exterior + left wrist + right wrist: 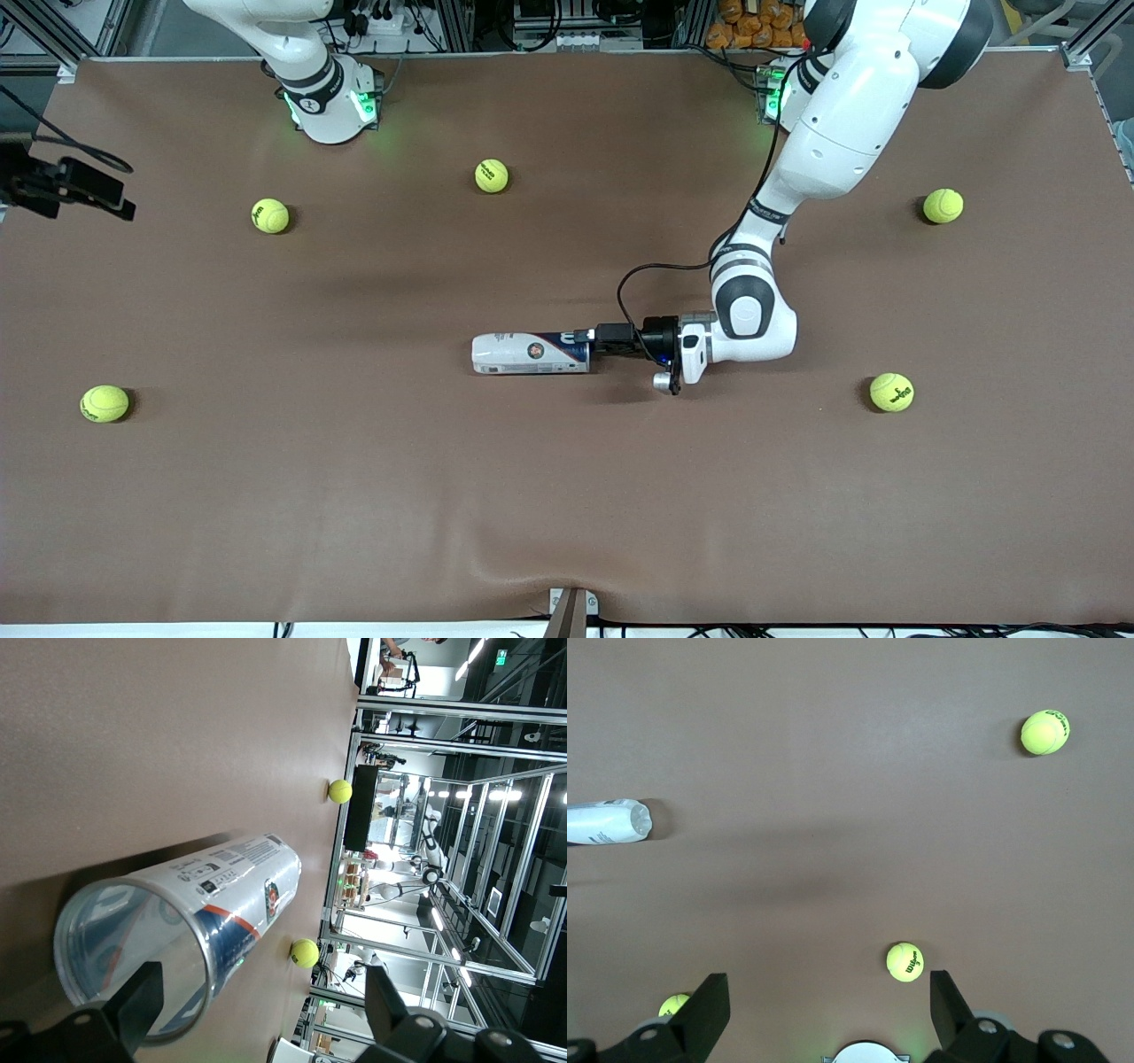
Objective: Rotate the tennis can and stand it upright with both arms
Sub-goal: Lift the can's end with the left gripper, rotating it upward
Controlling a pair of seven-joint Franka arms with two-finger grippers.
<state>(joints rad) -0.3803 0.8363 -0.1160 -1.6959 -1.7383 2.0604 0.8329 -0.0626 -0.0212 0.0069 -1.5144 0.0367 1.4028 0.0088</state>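
Observation:
The tennis can (pixel 530 353) lies on its side in the middle of the brown table, its silver-rimmed open end toward the left arm's end. My left gripper (pixel 592 346) is low at that open end and is open. In the left wrist view, one finger (pixel 142 1010) stands before the can's (pixel 177 912) mouth and the other finger (pixel 390 1010) is well off beside it, so the gripper (pixel 266 1019) holds nothing. My right gripper (pixel 830 1010) is open and empty, high over the table, at the left edge of the front view. From there the can (pixel 607 822) shows at the edge.
Several yellow-green tennis balls lie scattered around the table: one (pixel 492 175) near the bases, one (pixel 891 392) toward the left arm's end, one (pixel 104 403) toward the right arm's end. My right gripper (pixel 62 186) overhangs the right arm's end.

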